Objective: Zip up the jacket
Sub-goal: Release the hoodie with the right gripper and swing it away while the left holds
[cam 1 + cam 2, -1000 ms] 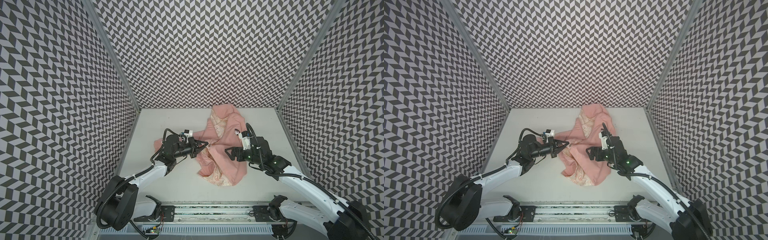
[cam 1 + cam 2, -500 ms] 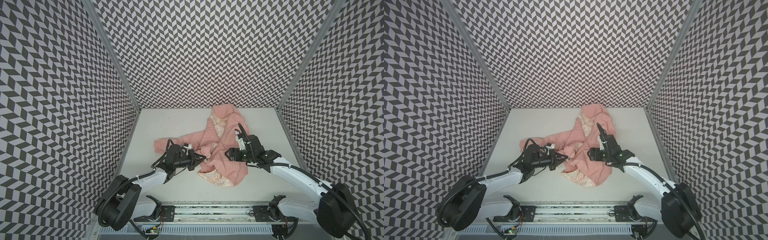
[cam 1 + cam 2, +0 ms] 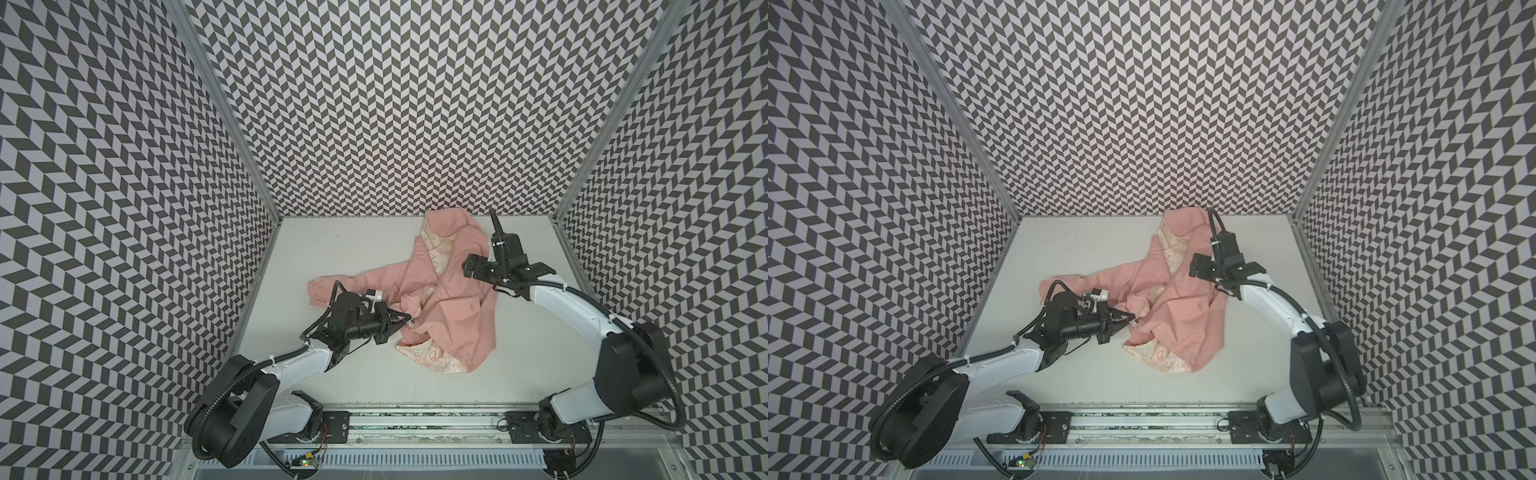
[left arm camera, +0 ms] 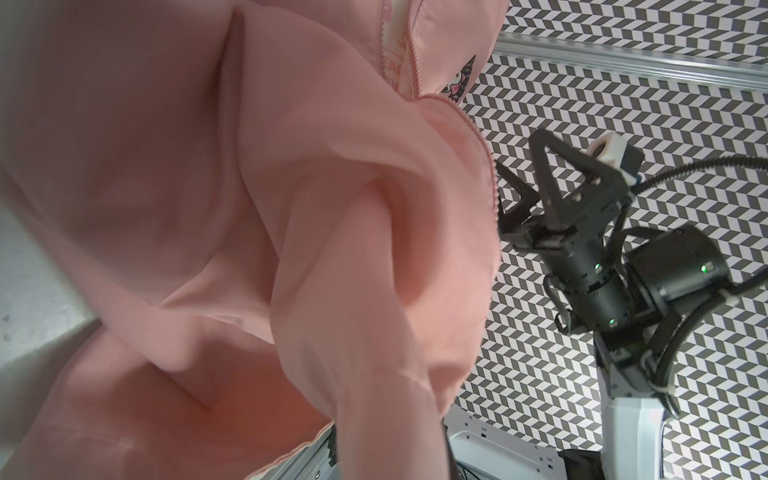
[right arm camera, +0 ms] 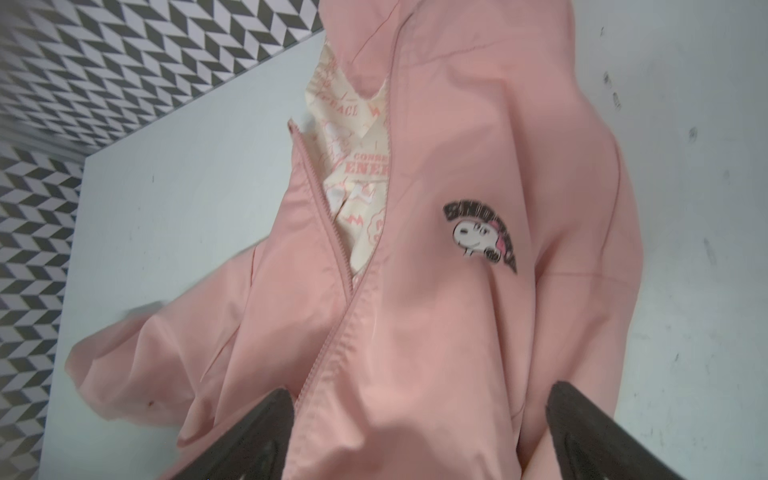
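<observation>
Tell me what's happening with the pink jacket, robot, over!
Left tool shut on the jacket, at its edge. Right tool open over it. Jacket crumpled, zipper gaping at the top. Nothing in the way.

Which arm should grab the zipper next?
Right, I think. The right tool is open well above the jacket, to the right of the zipper. The left tool is shut on the jacket, so it's busy.

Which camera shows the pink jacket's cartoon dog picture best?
Right wrist view: the cartoon dog graphic on the salmon-pink jacket faces it, unobstructed. Left wrist view catches a sliver; in both top views it is indiscernible.
</observation>
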### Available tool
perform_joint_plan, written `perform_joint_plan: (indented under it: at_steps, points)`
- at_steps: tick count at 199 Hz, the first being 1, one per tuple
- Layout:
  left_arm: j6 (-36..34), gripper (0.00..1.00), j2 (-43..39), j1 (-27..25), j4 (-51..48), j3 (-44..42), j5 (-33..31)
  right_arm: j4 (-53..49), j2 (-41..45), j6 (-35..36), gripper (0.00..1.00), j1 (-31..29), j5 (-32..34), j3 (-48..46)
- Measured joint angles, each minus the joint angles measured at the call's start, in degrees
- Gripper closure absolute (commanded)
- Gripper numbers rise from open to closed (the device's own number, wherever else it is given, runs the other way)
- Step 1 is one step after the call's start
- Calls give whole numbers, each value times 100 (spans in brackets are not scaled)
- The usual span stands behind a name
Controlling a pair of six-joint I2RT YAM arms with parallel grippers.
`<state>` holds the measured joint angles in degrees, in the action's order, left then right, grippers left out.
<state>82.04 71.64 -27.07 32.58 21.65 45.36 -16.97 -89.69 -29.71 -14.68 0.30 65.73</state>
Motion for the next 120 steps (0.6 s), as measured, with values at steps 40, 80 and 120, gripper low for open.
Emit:
perform_joint_plan:
  at_steps: [40,80,120]
  points:
    - [0,100,2,0,42,-131,2,-295,-1565,105,0,455,55,1578]
    - [13,100,94,2,225,-146,33,-686,-2903,140,0,807,-269,2852]
    - [37,100,293,105,433,-157,138,-846,-3718,118,3,1187,-822,3539]
